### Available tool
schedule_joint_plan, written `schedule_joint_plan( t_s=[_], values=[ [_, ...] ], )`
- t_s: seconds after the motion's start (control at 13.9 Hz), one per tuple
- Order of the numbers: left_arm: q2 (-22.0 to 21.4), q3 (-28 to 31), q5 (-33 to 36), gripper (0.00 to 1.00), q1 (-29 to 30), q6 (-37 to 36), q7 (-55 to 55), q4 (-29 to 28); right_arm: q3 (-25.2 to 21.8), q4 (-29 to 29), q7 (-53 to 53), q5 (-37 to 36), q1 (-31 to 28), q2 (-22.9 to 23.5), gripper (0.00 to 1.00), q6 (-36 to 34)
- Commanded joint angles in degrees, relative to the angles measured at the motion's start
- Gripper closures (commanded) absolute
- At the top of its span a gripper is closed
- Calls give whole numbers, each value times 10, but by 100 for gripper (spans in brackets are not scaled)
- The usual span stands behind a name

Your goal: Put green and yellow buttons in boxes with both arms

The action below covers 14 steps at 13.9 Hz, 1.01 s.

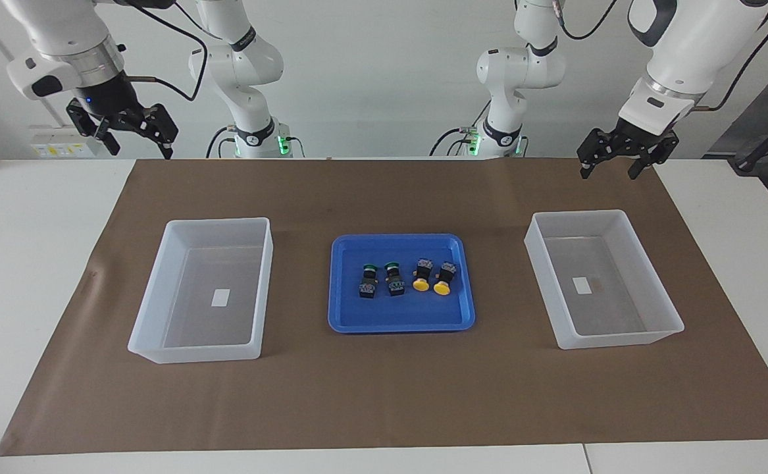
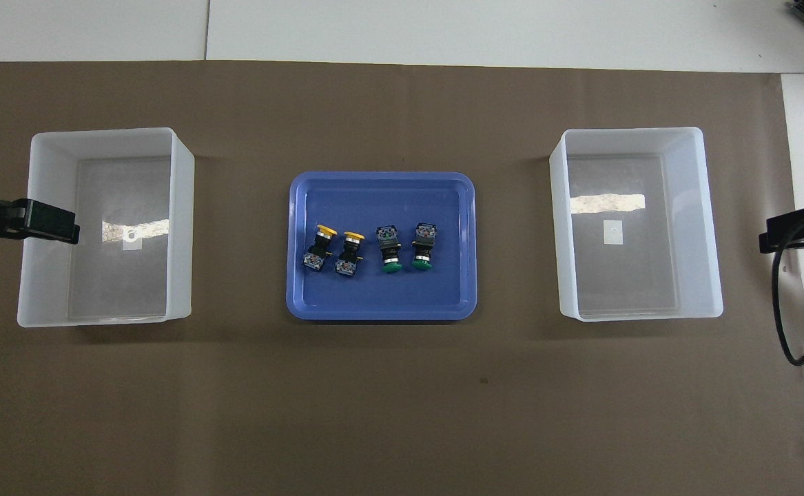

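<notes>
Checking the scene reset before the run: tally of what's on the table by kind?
Green buttons: 2, lying in the tray
Yellow buttons: 2, lying in the tray
White boxes: 2, both holding only a small label
Blue tray: 1, between the boxes
Total: 7
</notes>
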Motion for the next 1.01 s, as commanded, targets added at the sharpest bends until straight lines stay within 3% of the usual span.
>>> schedule_joint_plan(
  t_s=[0.0, 0.94],
  values=[
    [-11, 3, 1, 0, -6, 2, -7, -13, 2, 2, -16, 4, -6, -2, 0, -11],
    [-15, -9, 0, 0, -22, 27, -4, -24, 1, -10, -21, 8, -5, -7, 0, -11]
  ],
)
